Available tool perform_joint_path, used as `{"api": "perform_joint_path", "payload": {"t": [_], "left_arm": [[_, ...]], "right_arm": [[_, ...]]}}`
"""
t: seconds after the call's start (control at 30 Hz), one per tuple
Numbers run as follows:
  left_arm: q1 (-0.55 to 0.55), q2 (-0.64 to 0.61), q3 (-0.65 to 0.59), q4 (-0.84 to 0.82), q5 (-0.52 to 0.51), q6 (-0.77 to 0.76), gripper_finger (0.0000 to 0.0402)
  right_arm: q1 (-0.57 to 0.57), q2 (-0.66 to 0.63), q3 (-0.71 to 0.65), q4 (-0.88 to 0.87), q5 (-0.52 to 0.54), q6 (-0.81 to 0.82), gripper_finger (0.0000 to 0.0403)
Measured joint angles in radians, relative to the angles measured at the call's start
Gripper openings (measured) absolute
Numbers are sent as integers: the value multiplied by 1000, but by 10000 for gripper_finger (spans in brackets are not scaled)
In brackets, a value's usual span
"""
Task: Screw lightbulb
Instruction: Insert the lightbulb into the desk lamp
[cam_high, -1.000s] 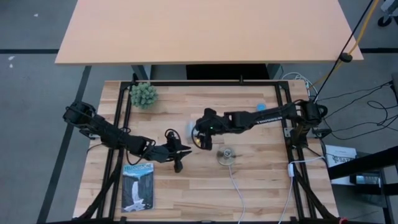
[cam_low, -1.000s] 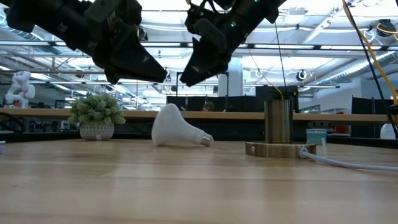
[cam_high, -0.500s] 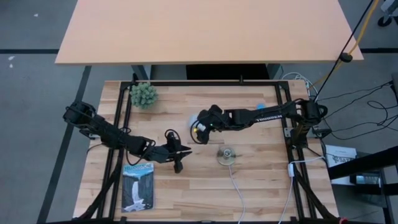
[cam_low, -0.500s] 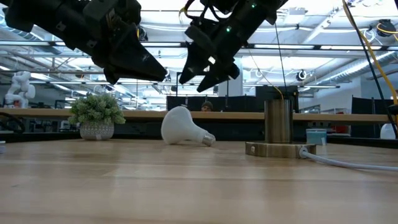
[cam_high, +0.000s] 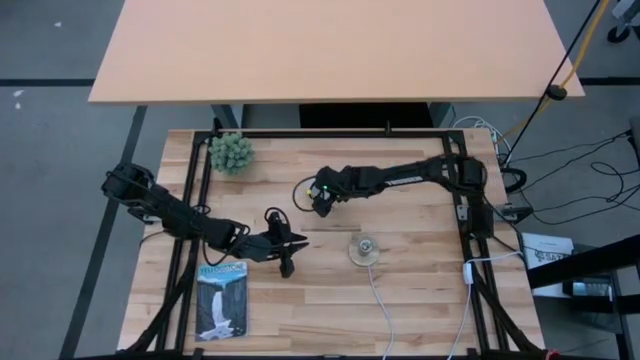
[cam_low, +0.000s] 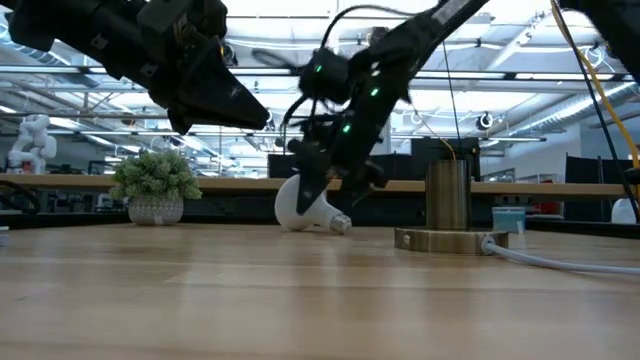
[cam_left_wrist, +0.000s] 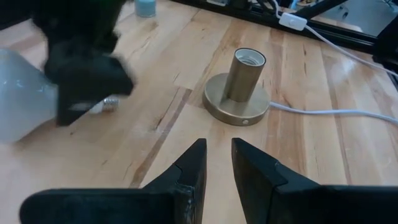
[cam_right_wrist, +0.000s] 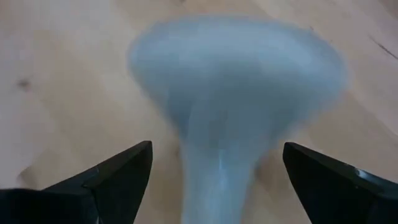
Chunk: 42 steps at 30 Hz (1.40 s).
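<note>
Near the middle of the wooden worktop (cam_high: 400, 300), the lightbulb (cam_low: 297, 202) lies on its side, its white dome toward the small potted plant (cam_high: 231, 152) and its grey screw base pointing toward the brass socket (cam_high: 364, 249). The bulb and the socket are apart; the socket stands upright on its round base with a white cord (cam_high: 385, 310) running from it toward the front edge of the worktop.

The right gripper (cam_high: 316, 196) is low over the bulb. In the right wrist view its two fingers (cam_right_wrist: 118, 177) are spread wide on either side of the bulb (cam_right_wrist: 236, 99), with wood showing between each finger and the glass, so the gripper is open and holds nothing. In the low view this arm comes down in front of the bulb and hides part of it.

The left gripper (cam_high: 297, 243) hangs above the worktop, about as near to the bulb as to the socket. In the left wrist view its fingers (cam_left_wrist: 189, 171) stand close together with only a narrow gap and nothing between them, pointing toward the socket (cam_left_wrist: 239, 87); the bulb (cam_left_wrist: 22, 102) shows at the side behind the dark shape of the right gripper (cam_left_wrist: 84, 68).

A booklet with a picture on its cover (cam_high: 221, 301) lies on the worktop beside the left arm. A small blue object (cam_left_wrist: 145, 7) sits at the far edge.
</note>
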Motion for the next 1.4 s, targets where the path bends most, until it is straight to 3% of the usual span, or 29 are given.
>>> {"api": "perform_joint_path", "payload": {"t": [0.27, 0.37, 0.53, 0.73, 0.87, 1.0, 1.17, 1.27, 1.4], "left_arm": [[18, 0, 0, -5, -2, 5, 78], [17, 0, 0, -9, -2, 5, 78], [17, 0, 0, -11, 2, 6, 78], [17, 0, 0, -15, 3, 7, 78], [17, 0, 0, -15, 3, 1, 78], [17, 0, 0, -22, 4, 0, 78], [7, 0, 0, -23, 5, -1, 78], [-1, 0, 0, -23, 5, -6, 78], [-4, 0, 0, -14, 5, -15, 78]], "right_arm": [[-58, 150, 158, -38, 22, -30, 335], [-69, 156, 173, -86, 22, -65, 284], [-81, 142, 173, -138, 15, -125, 155], [-95, 91, 169, -228, -7, -162, 139], [-103, 38, 169, -326, -82, -180, 134], [-56, -54, 169, -480, -81, -177, 133], [81, -235, 105, -592, 51, -165, 133], [169, -402, -5, -579, 85, -101, 133], [297, -655, -251, -472, 108, 66, 132]]}}
